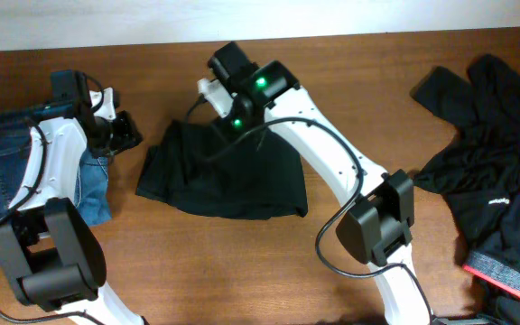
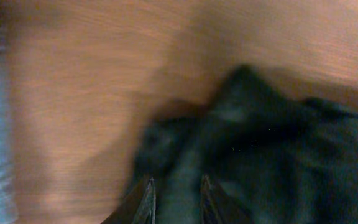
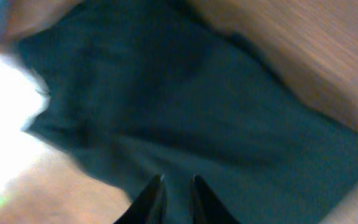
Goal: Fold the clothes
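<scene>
A folded black garment (image 1: 228,181) is laid near the middle of the worktop (image 1: 242,280), between the two arms. The left end effector (image 1: 126,135) is held just beside the garment's left edge, with bare wood seen between them from overhead. In the blurred left wrist view its fingers (image 2: 146,199) are parted by a narrow gap, and the dark cloth is spread ahead of them and to their right. Blue jeans (image 1: 7,158) are spread beneath and behind this end effector, under the left arm. The right end effector (image 3: 176,198) is held well above the garment's upper edge. Its fingers are set close together, with dark cloth seen ahead of and below them. No cloth is pinched between them. A loose heap of black clothes (image 1: 499,153) is left well apart from the right end effector, at the far right of the worktop, and a red and grey band (image 1: 508,275) is shown at the heap's near edge.
</scene>
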Motion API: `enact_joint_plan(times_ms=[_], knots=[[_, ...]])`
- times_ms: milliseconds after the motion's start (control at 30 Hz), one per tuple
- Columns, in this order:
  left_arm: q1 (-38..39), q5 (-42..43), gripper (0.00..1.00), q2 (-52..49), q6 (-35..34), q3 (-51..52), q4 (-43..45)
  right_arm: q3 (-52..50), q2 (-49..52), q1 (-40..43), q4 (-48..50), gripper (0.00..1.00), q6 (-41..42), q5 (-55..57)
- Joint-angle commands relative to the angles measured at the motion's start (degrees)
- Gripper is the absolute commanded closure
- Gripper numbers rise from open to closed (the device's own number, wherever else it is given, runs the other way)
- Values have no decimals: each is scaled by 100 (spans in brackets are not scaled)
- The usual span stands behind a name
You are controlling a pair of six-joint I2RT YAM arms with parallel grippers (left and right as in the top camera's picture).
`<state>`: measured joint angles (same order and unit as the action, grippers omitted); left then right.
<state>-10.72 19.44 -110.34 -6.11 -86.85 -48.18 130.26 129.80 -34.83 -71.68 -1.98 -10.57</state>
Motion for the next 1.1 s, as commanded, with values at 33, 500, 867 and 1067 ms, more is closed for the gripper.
enact_joint_plan(times_ms=[33,500,867,1067], knots=[[529,1646,75,142,590,-72,223,48,-195,398,-177,76,879,1390],[2315,1624,87,142,1397,-72,859,46,-192,2232,-1248,75,892,1373],[2612,1014,88,133,1397,341,511,-678,-181,2535,-1200,76,267,-20],[2404,-236,87,96,1491,1187,610,-791,-181,2549,-1202,76,262,-17]])
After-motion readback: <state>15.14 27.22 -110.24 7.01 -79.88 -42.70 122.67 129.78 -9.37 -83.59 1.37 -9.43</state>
